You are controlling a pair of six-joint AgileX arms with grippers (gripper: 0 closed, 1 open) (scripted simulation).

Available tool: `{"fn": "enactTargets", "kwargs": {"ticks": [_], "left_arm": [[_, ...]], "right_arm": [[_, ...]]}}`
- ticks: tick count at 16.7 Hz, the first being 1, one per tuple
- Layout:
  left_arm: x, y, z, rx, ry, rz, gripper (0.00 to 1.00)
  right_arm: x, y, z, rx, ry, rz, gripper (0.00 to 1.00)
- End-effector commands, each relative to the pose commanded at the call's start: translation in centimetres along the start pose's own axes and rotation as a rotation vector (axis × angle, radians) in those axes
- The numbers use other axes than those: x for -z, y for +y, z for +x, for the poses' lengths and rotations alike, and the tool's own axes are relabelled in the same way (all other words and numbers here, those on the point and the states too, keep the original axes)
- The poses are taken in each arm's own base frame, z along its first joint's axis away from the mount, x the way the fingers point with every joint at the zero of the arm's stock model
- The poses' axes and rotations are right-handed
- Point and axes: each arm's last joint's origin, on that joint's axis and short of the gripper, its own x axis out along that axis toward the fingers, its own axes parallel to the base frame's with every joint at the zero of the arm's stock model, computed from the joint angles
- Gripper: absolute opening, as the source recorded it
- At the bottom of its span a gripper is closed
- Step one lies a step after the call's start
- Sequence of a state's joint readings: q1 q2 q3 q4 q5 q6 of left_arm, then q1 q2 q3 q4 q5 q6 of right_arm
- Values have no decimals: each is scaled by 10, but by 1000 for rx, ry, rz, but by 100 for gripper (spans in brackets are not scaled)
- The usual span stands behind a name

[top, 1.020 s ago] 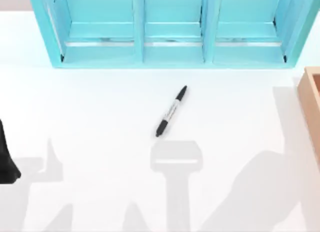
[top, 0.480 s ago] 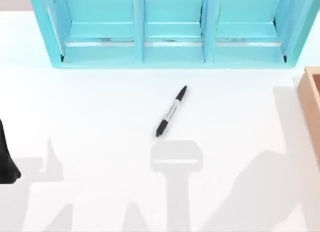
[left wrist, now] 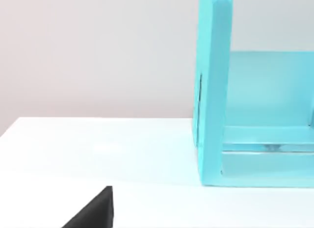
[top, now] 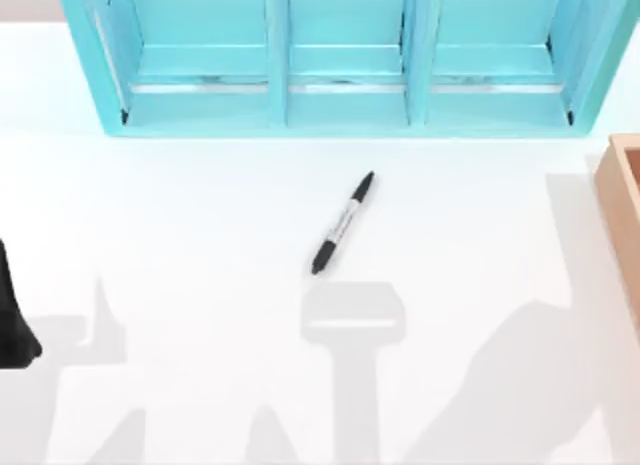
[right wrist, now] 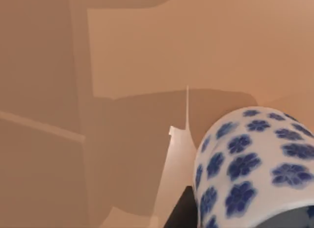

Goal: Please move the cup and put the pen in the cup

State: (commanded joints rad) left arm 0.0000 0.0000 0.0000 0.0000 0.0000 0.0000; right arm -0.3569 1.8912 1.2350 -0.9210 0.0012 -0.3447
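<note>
The pen (top: 343,223) lay flat on the white worktop (top: 200,235), near the middle and a little in front of the turquoise shelf unit (top: 345,60) that stood along the far edge. It lay on a slant, one end pointing up toward the shelf and to the right, the other down and to the left, with its pale label band about halfway along. Nothing was touching it.

The cup (right wrist: 255,164), white with blue flower prints, showed close up in the right wrist view, with tan wooden walls (right wrist: 147,51) rising behind and beside it. A dark part of the right end effector (right wrist: 182,211) sat just against the lower side of the cup, but I couldn't tell whether its fingers were closed on the cup or spread. At the right edge of the worktop, the corner of a tan wooden box (top: 622,200) stuck into the top view.

The left arm (top: 12,320) sat parked at the left edge of the worktop, well apart from the pen. A black piece of the left end effector (left wrist: 93,211) showed in its own wrist view, which looked toward the shelf's end panel, and I couldn't tell how its fingers stood.
</note>
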Motion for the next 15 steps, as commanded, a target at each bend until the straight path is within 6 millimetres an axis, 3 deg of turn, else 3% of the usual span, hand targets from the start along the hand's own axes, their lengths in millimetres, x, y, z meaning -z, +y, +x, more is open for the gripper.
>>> {"fn": "enactTargets", "kwargs": {"ticks": [10,12,15], "left_arm": [[0,0,0,0,0,0,100],[0,0,0,0,0,0,100],[0,0,0,0,0,0,100]], "right_arm": [[0,1,-1,1,-2,1,0],[-7,10,-10,1,-3,1,0],[-20,45,-45,1,-6,1,0]]}}
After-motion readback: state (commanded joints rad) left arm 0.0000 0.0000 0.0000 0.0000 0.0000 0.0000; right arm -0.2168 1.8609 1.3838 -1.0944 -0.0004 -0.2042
